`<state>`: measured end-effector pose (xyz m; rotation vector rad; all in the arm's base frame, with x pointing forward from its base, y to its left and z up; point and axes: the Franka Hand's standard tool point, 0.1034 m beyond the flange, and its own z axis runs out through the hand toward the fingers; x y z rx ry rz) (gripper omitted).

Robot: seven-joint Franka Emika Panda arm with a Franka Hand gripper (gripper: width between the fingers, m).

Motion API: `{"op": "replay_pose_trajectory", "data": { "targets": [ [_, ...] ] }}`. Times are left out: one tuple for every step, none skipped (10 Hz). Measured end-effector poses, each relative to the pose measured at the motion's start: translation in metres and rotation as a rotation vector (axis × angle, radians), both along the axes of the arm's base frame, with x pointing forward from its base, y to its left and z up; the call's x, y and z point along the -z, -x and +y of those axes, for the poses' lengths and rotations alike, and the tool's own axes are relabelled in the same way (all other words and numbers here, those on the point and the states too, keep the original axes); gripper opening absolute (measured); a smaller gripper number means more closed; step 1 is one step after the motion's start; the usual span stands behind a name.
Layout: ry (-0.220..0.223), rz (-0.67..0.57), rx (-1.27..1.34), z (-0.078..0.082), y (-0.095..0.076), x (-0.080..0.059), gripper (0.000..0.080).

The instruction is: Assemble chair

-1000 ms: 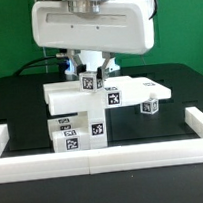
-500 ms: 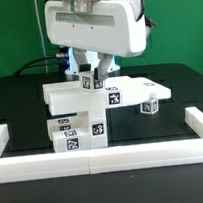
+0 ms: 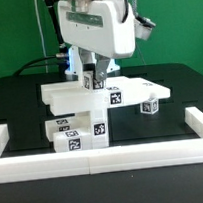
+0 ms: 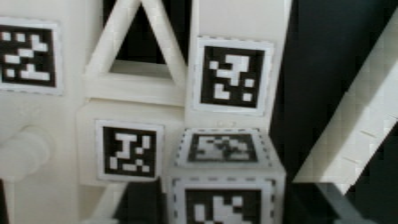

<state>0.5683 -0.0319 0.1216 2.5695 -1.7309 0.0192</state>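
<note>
Several white chair parts (image 3: pixel 86 116) sit clustered at the middle of the black table (image 3: pixel 24 102). A wide flat panel (image 3: pixel 138 88) lies across the top of the cluster, running from left of centre toward the exterior view's right. Under its left end stands a stack of white blocks (image 3: pixel 77 130) faced with black-and-white tags. The stack reaches down to just behind the front rail of the white border frame (image 3: pixel 105 161), which runs along the lower part of the picture and up both sides. A small cube-like piece (image 3: pixel 148 106) with a tag on it shows just below the panel's right end. Whether it touches the panel I cannot tell.

The arm's white wrist housing (image 3: pixel 97 25) fills the upper middle of the exterior view against a green backdrop (image 3: pixel 3 39). The claw (image 3: pixel 96 76) hangs straight down from it over the left part of the panel. A small tagged part (image 3: pixel 91 81) sits right at the fingertips, on top of the panel. The claw is pinching that part, though the fingertips merge with the white pieces.

The wrist view is a blurred close-up of white chair pieces carrying several marker tags (image 4: pixel 228 75). One tagged face (image 4: pixel 221 150) lies tilted on a block end, with another tag (image 4: pixel 221 207) on the adjoining face of the same block.
</note>
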Motion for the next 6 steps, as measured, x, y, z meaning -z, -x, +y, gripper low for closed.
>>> {"op": "replay_pose_trajectory", "data": {
  "targets": [
    [0.001, 0.001, -0.008, 0.0, 0.0001, 0.0, 0.0456],
    [0.003, 0.005, -0.072, -0.0001, 0.0002, 0.0001, 0.0456],
    [0.002, 0.006, -0.122, -0.0007, 0.0002, -0.0001, 0.0602],
    [0.001, 0.009, -0.193, -0.0017, 0.0, -0.0006, 0.064],
    [-0.001, 0.012, -0.325, -0.0016, -0.0004, -0.001, 0.064],
    [0.0, 0.012, -0.457, -0.0045, -0.0016, -0.0016, 0.064]
  ]
}}
